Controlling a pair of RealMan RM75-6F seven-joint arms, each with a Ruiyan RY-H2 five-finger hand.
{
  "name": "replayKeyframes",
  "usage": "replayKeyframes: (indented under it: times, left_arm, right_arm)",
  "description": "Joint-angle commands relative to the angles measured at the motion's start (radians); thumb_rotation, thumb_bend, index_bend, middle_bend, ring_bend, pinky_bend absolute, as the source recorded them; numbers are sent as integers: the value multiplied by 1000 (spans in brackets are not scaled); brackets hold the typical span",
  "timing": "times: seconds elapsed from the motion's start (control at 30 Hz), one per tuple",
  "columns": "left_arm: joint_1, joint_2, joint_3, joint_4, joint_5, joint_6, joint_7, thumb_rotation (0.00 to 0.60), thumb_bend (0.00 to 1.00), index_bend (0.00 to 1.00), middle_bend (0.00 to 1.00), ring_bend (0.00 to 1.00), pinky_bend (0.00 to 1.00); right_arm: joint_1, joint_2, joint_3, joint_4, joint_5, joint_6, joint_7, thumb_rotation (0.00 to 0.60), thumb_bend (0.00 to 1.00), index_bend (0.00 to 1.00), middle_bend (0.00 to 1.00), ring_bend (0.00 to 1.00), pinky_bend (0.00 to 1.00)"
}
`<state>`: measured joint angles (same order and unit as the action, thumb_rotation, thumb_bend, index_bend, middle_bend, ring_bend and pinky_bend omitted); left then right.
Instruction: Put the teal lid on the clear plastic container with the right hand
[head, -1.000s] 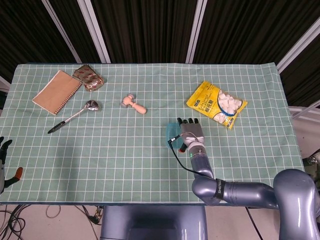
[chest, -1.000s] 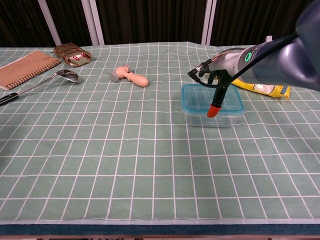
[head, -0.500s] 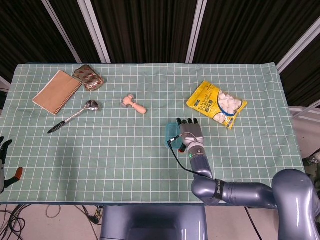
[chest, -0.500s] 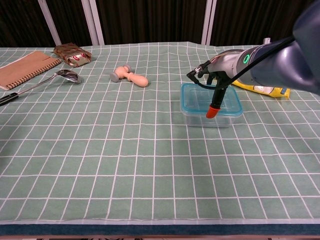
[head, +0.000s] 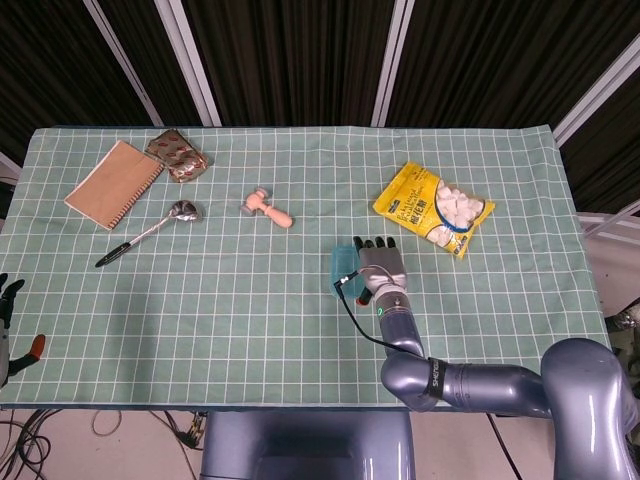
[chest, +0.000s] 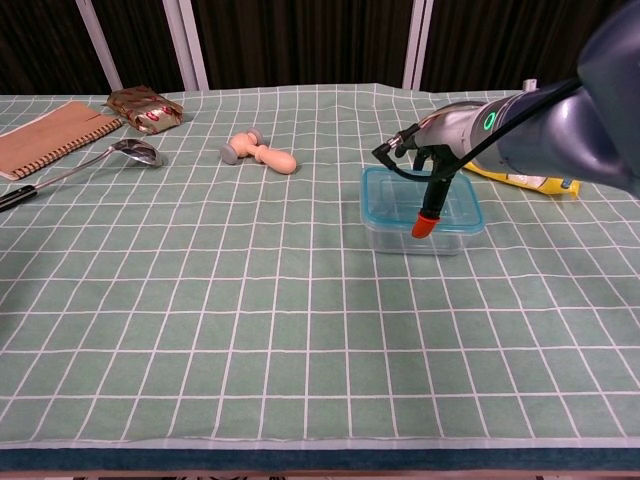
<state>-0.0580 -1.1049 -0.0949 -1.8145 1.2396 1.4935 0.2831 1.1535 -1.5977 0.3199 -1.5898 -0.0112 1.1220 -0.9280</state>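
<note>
The right hand (chest: 437, 160) is hovering over the clear plastic container (chest: 424, 211) a little right of the middle of the chest view, with its thumb pointing down, the orange tip of it showing in front of the teal lid (chest: 386, 190) that is sitting on the container's rim. In the head view the same hand (head: 380, 264) is lying over most of the container, whose teal edge (head: 342, 268) is peeking out on the hand's left side, and dark fingers (head: 372, 242) are reaching past its far side. Whether those fingers are pressing on the lid or only hanging above it cannot be told from either view, nor whether they are apart or together, though nothing is showing in their grasp. The left hand (head: 8, 305) is only partly showing at the lower left edge of the head view, over the counter's left end, too cut off to tell how its fingers are lying. On the green checked cloth, a yellow snack bag (head: 433, 208) is lying to the upper right of the container, well apart from it. A small wooden mallet (head: 268, 207) is resting near the middle top. In the upper left of the frame are lying a spiral notebook (head: 114, 183), a crumpled foil packet (head: 177, 154) and a spoon (head: 146, 232) with a dark handle.
</note>
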Motion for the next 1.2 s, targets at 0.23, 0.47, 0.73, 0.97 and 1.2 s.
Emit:
replayKeyframes:
  times: [0.23,0.47,0.73,0.97,1.2]
  left_arm:
    - [0,0,0,0,-1,0,-1,600,317,106,0,0,0]
    - [0,0,0,0,-1,1,-1,600,318,106,0,0,0]
    - [0,0,0,0,0,1,-1,600,318,106,0,0,0]
    - [0,0,0,1,-1,1,-1,600,318,106,0,0,0]
    - [0,0,0,2,-1,1,0,600,317,106,0,0,0]
  right_arm:
    - [0,2,5,-3,-1,4,0,600,187,0,358,13,0]
    - [-2,9,7,-8,4,-1,-2,600,186,0,256,0,0]
    - [-1,14,4,-11,17,-8,-12,600,186,0,160,0,0]
    - [3,24,0,-14,38,-23,-27,600,186,0,67,0,0]
    - [3,36,0,-23,39,-28,-24,600,186,0,13,0,0]
